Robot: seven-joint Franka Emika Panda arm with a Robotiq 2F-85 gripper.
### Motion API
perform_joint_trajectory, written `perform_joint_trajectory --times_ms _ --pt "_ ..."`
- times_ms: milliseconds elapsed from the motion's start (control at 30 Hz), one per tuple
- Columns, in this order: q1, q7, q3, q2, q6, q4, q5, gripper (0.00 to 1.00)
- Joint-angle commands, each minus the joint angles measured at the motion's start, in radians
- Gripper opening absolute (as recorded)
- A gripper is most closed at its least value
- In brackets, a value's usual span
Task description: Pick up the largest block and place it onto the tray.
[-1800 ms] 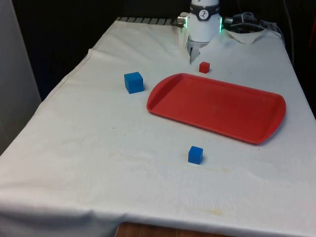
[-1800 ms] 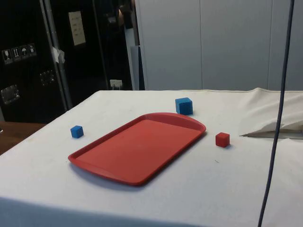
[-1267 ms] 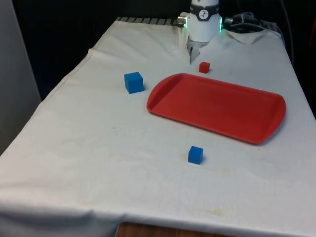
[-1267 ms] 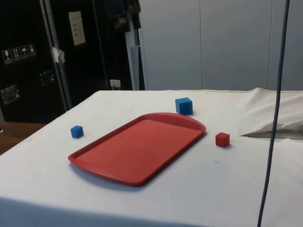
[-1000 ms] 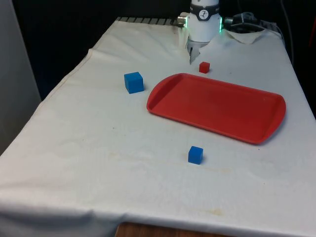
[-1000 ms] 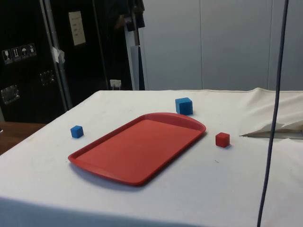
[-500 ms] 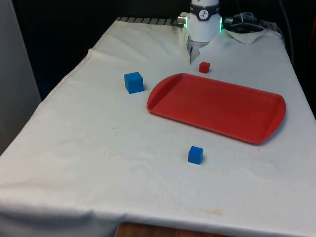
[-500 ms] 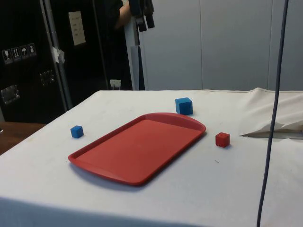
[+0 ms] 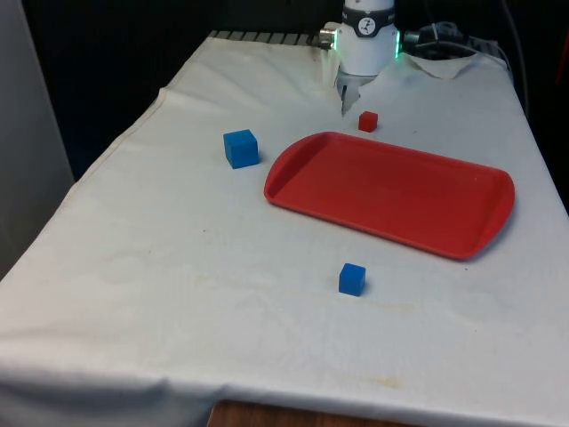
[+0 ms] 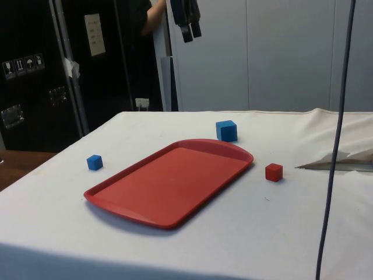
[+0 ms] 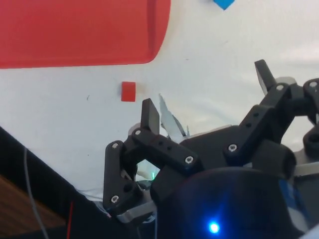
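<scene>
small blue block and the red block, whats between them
The red tray lies between the small blue block and the red block; it shows in the front view and the side view, and the tray carries nothing.

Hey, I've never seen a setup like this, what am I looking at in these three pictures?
This is a robot arm at a table with a white cloth, filmed from three places at once: across the table, from its side, and from a camera on the arm's wrist looking down. The arm ends in a black two-finger pincer, seen high above the table in the side view. Its fingers are spread apart and hold nothing. On the cloth lie a red tray with nothing on it, a large blue block, a small blue block and a small red block. All three blocks sit off the tray.
</scene>
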Motion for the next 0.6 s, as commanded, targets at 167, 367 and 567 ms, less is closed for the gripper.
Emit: perform_joint_trajectory --times_ms 167,367,567 --pt "-0.01 -0.031 -0.031 0.041 0.011 -0.001 0.006 1.0" --pt "-0.016 -0.051 -0.049 0.082 0.022 -0.004 0.01 1.0" --pt "-0.017 -0.06 -0.061 0.112 0.025 -0.003 0.013 1.0"
